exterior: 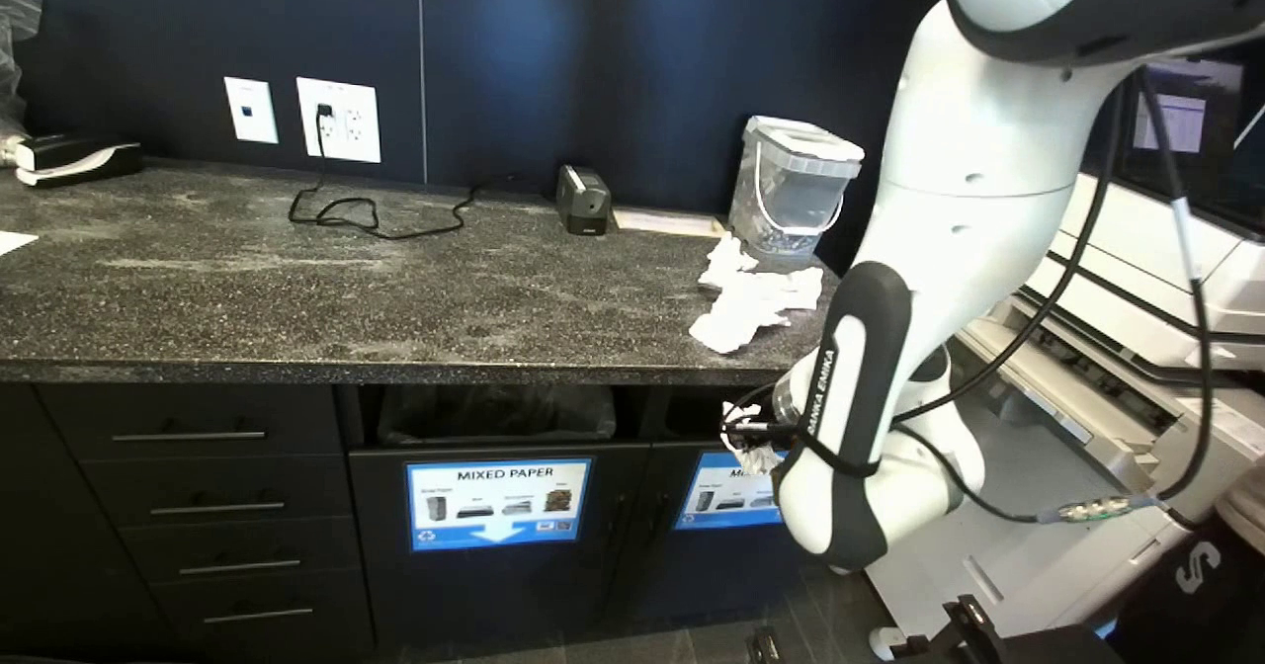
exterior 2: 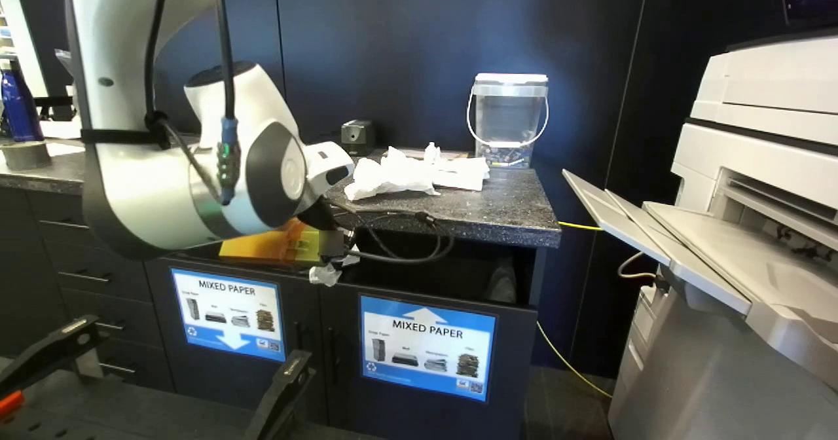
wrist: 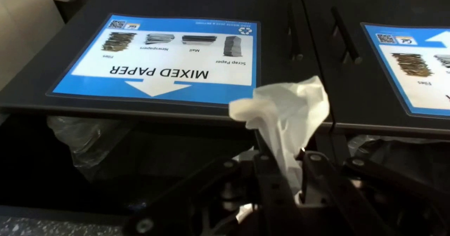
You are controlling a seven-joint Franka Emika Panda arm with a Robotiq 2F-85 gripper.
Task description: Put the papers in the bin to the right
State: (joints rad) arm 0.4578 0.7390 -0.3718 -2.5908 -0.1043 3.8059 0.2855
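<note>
Several crumpled white papers (exterior: 756, 303) lie on the dark counter near its right end, seen also as papers (exterior 2: 393, 175) in an exterior view. Pinched in my gripper (wrist: 284, 158) is one white paper wad (wrist: 291, 106), its loose part sticking out past the fingertips. The right-hand bin (exterior 2: 435, 301) is a dark slot under the counter with a blue label (exterior 2: 429, 348). My gripper is at the end of this slot by the divider, below the counter's edge, and the wad overlaps the slot's lip in the wrist view. The fingers' depth inside the slot is unclear.
A second slot (exterior: 494, 412) with a plastic liner opens to the left. The counter edge (exterior 2: 497, 230) overhangs both slots. A clear tub (exterior 2: 510, 119) and a pencil sharpener (exterior: 583, 200) stand at the back. A printer (exterior 2: 753, 198) stands to the right.
</note>
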